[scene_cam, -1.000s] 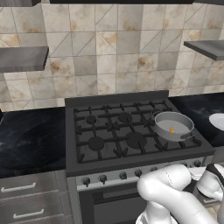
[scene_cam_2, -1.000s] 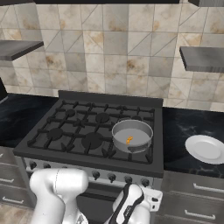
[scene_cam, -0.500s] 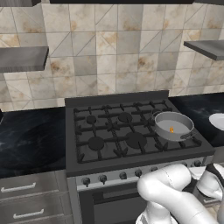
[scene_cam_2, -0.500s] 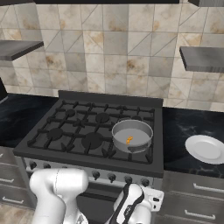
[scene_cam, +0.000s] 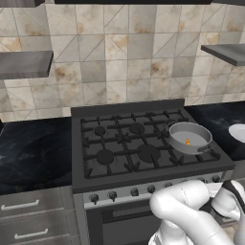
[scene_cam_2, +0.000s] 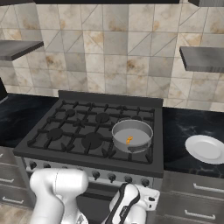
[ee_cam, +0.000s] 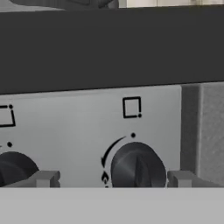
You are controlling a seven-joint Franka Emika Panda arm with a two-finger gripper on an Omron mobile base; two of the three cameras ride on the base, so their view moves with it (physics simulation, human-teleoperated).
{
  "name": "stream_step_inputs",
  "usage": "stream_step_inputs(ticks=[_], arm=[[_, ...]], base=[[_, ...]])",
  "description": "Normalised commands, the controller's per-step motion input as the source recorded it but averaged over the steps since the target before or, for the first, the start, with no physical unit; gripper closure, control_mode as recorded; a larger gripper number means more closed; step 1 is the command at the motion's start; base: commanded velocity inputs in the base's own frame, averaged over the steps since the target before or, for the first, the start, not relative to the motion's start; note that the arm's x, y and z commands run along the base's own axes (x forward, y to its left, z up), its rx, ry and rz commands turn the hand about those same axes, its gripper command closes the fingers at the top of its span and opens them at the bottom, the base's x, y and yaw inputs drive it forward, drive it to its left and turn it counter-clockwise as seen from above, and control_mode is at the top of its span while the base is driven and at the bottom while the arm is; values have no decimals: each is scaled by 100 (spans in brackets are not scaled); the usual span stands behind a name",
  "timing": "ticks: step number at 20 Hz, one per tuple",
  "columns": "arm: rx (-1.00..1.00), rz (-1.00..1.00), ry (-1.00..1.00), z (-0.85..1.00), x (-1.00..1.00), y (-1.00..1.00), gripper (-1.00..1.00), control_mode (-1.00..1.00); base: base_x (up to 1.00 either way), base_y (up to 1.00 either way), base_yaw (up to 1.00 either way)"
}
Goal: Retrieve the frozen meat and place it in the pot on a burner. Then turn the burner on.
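The grey metal pot [scene_cam: 191, 148] [scene_cam_2: 119, 143] stands on the stove's front right burner. The tiny orange-yellow frozen meat [scene_cam: 187, 141] [scene_cam_2: 129, 140] lies on its pale inside. My gripper [ee_cam: 113, 178] is low in front of the stove's control panel and stands open. Its fingertips [ee_cam: 43, 178] rise on either side of a dark burner knob [ee_cam: 138, 168] without touching it. That knob is the rightmost one on the panel, with a flame mark beside it. A second knob [ee_cam: 13, 168] sits at the left edge of the hand view.
A row of knobs [scene_cam: 112, 195] runs along the stove front, above the oven door. A white plate [scene_cam_2: 205, 148] [scene_cam: 238, 131] lies on the dark counter right of the stove. Grey shelves [scene_cam: 24, 63] [scene_cam_2: 203, 59] hang on the tiled wall.
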Motion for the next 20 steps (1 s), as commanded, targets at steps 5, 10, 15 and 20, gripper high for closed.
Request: stream_step_inputs(ticks=[5,10,15,20], arm=[[0,0,-11,0,0,19,-100,-100],[0,0,-5,0,0,-17,-100,-100],[0,0,-1,0,2,-1,-100,-100],[0,1,0,0,1,22,-100,-100]], base=[[0,0,0],[0,0,0],[0,0,0],[0,0,0]])
